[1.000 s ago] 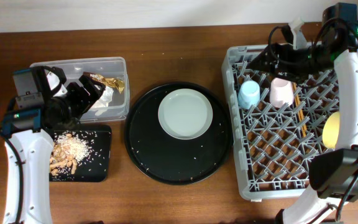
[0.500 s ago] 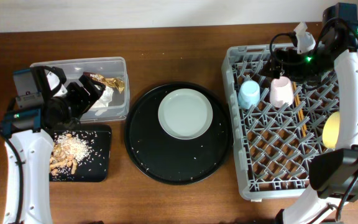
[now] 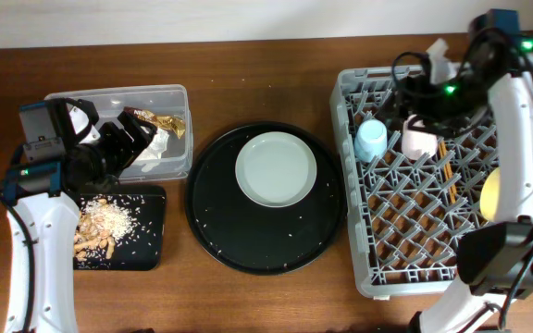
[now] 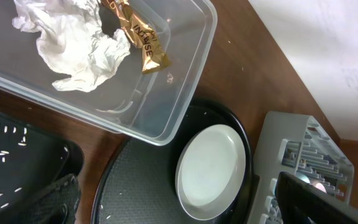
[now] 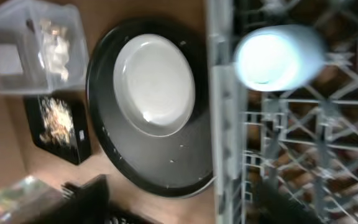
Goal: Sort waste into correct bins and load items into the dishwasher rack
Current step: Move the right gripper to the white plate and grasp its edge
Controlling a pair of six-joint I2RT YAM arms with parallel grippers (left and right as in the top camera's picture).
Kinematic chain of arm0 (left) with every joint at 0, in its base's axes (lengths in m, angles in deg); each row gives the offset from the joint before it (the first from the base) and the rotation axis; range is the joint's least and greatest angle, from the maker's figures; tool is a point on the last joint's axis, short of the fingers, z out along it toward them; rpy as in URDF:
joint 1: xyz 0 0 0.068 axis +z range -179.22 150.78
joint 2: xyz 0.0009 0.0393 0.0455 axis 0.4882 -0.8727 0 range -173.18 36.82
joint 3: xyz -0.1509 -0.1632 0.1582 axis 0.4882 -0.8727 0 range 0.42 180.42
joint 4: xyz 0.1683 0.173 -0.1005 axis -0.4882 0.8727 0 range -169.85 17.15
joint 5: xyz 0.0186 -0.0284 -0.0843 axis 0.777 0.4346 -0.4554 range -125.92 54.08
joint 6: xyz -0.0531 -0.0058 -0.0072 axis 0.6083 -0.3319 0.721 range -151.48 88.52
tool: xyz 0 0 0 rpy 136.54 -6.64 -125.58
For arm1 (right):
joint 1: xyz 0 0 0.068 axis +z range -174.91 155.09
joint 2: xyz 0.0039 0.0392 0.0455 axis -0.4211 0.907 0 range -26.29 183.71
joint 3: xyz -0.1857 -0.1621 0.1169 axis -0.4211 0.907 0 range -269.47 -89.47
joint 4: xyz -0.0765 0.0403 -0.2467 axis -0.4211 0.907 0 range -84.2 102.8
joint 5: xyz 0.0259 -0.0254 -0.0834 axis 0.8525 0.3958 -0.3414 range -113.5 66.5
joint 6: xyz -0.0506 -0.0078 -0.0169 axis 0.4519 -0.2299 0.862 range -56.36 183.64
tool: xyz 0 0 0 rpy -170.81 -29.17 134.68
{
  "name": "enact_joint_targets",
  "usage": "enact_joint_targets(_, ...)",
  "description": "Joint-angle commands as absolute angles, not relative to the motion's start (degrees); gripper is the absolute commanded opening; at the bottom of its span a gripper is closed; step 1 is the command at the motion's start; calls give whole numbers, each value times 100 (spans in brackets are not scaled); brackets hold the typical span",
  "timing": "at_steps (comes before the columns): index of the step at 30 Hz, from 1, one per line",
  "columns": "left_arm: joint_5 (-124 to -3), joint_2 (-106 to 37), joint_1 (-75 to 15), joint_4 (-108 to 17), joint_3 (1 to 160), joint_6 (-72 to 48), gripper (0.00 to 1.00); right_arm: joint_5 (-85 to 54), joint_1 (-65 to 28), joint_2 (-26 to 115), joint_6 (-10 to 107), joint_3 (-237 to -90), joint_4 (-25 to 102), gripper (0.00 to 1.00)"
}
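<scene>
In the grey dishwasher rack [image 3: 352, 231] a light-blue cup [image 3: 370, 141] and a pink cup [image 3: 420, 141] stand side by side, with chopsticks [image 3: 448, 174] and a yellow bowl [image 3: 493, 192] further right. My right gripper [image 3: 416, 104] hovers over the pink cup's back edge, fingers apart and empty [image 5: 182, 186]. A pale plate [image 3: 276, 168] lies on the round black tray [image 3: 213, 231]. The clear tub [image 3: 81, 100] holds a white tissue [image 4: 73, 43] and a gold wrapper [image 4: 142, 40]. Food scraps [image 3: 95, 231] and rice lie in the rectangular black tray [image 3: 146, 250]. Above the tub, my left gripper [image 3: 128, 143] is open and empty.
Bare brown tabletop runs along the front edge and between the tub and the rack at the back. The rack's front half holds only pegs and the yellow bowl. Both white arms rise along the left and right sides of the table.
The right gripper has moved slightly forward over the pink cup, and now hides the cup's top. The left arm has not moved.
</scene>
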State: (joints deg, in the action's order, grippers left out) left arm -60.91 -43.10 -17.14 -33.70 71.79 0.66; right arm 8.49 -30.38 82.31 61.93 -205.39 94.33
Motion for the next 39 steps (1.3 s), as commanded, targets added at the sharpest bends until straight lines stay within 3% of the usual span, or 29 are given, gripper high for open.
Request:
enact_joint_targets(1,-6093,-4255,-1701,-3368,7182,53,99,466,-1982,8187,6197,-20473,9284,32)
enact_joint_targets(7,-6093,-4255,-1701,-3370,7182,53,99,-1940,-90,8384,4730,-20412,8430,34)
enact_joint_targets(11,-6093,-4255,-1701,-3370,7182,53,99,-3477,647,8681,3736,-20410,8386,48)
enact_joint_targets(18,-6093,-4255,-1701,-3368,7182,53,100,-2933,1172,9461,3742,-20412,8290,56)
enact_joint_targets(27,-6093,-4255,-1701,-3370,7182,53,99,-2517,1451,10349,3788,-20412,8095,56)
enact_joint_targets(39,-6093,-4255,-1701,-3368,7182,53,99,-2714,2059,10438,3815,-20410,7529,55)
